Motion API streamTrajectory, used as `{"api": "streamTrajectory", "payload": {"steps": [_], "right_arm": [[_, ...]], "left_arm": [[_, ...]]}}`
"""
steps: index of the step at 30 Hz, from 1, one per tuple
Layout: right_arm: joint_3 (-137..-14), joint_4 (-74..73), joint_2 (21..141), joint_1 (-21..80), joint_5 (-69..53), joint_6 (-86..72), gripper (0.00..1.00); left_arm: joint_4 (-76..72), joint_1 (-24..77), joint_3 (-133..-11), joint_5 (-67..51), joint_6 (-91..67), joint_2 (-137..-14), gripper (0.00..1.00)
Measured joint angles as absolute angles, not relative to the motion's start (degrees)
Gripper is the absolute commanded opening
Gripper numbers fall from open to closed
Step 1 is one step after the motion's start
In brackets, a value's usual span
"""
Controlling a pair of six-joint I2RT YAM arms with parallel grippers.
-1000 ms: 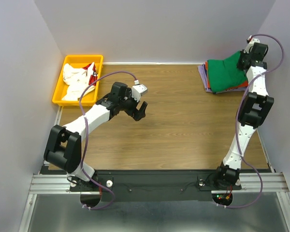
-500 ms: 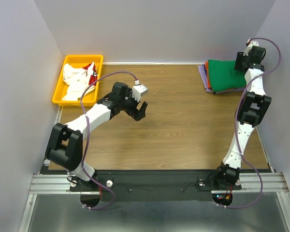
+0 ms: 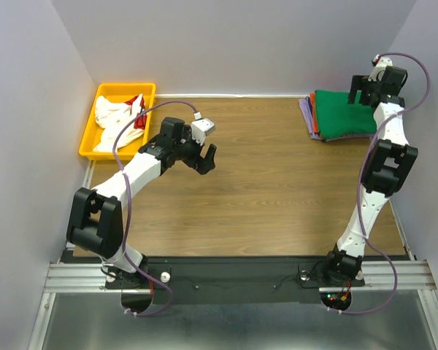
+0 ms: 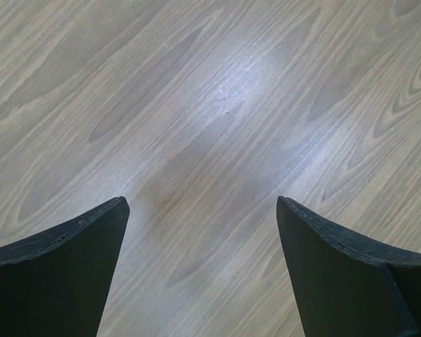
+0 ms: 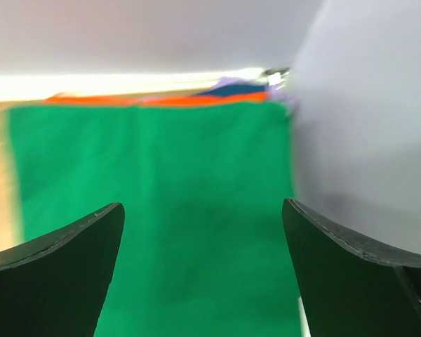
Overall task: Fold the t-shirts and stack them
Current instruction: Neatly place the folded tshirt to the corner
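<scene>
A folded bright green t-shirt [image 3: 339, 115] [image 5: 161, 182] lies flat on top of a stack at the back right corner. An orange t-shirt [image 3: 313, 117] [image 5: 196, 100] and a pale lavender one [image 3: 305, 109] show as edges beneath it. My right gripper [image 3: 363, 92] [image 5: 203, 210] hovers open over the green shirt's far right edge, holding nothing. White t-shirts with red [image 3: 117, 120] lie crumpled in the yellow bin [image 3: 85, 138]. My left gripper [image 3: 206, 160] [image 4: 202, 210] stands open above bare wood, right of the bin.
The wooden table [image 3: 277, 189] is closed in by grey walls at the left, back and right. The right wall [image 5: 365, 126] is close beside the right gripper. The yellow bin sits in the back left corner.
The right gripper opened and let go of the green shirt, which dropped flat onto the stack. The left gripper shifted a little left and back, toward the bin.
</scene>
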State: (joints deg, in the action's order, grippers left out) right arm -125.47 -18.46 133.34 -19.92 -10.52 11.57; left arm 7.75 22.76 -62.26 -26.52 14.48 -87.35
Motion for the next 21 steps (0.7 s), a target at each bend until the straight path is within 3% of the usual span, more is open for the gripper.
{"api": "streamTrajectory", "payload": {"steps": [6, 16, 21], "right_arm": [[-115.07, -18.65, 123.22, -19.92, -19.9, 10.11, 1.0], [-114.1, -18.85, 120.7, -19.81, -26.65, 2.63, 1.0], [-104.09, -22.22, 113.95, -18.28, -28.8, 1.52, 1.0]], "left_arm": [[8.54, 21.34, -64.4, -27.42, 13.89, -86.8, 0.98], [8.84, 11.66, -67.59, -31.4, 10.72, -85.17, 0.99], [11.49, 10.35, -69.36, -30.81, 13.45, -81.23, 0.98]]}}
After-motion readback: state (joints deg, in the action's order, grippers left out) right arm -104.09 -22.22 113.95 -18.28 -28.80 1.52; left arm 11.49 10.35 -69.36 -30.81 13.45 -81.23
